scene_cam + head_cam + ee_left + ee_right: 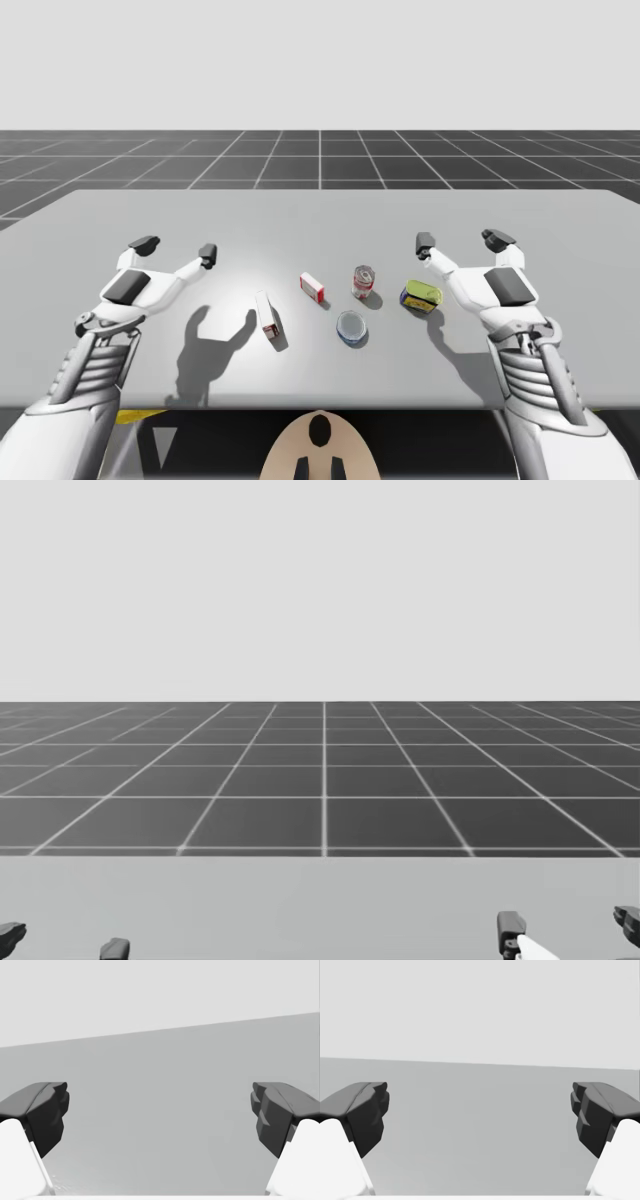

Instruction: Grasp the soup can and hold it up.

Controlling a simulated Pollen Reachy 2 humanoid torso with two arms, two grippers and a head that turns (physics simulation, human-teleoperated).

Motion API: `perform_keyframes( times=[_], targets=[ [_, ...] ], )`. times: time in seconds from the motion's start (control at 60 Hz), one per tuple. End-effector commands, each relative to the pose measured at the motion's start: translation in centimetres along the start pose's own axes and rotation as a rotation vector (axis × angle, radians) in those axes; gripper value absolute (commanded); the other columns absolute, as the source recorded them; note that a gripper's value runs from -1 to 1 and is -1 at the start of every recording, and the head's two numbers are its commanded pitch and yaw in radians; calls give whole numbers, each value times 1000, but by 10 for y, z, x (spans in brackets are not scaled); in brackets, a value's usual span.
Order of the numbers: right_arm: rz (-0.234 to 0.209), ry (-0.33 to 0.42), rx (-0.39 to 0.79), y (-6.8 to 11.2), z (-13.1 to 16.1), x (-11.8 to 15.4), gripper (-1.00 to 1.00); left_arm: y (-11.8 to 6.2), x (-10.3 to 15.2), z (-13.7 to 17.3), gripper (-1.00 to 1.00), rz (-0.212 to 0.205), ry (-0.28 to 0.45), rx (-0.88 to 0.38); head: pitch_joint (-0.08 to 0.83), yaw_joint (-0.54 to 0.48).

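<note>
High view: left gripper [176, 248] and right gripper [461, 241] hover over the tabletop [320, 215], fingers [208, 255] spread, soup can [363, 282] untouched.

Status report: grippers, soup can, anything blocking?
Left gripper open, right gripper open, both empty over the table. Soup can upright mid-table, untouched. Yellow tin beside it on right arm's side, blue can nearer me.

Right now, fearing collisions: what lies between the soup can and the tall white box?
A small red-and-white box, touching neither soup can nor tall white box; the high view shows it.
</note>
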Motion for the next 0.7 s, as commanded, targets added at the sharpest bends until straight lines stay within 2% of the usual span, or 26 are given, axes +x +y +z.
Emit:
perform_keyframes(
  times=[0.017,0.233,0.383,0.467,0.7],
  targets=[
    [-12,-4,-16,1,2,-1,-1000,-1,0,0,-1000,-2,1,-1,17,9],
    [-12,-2,1,2,2,2,-1000,-2,1,1,-1000,-3,0,-3,73,7],
    [-13,-4,-8,1,2,1,-1000,-3,0,2,-1000,-3,2,-3,171,-1],
    [-10,-4,-12,0,1,1,-1000,-3,0,1,-1000,-5,4,-5,259,-8],
    [-8,-5,-17,0,0,1,-1000,-3,0,1,-1000,-9,2,-9,403,-16]
  ],
)
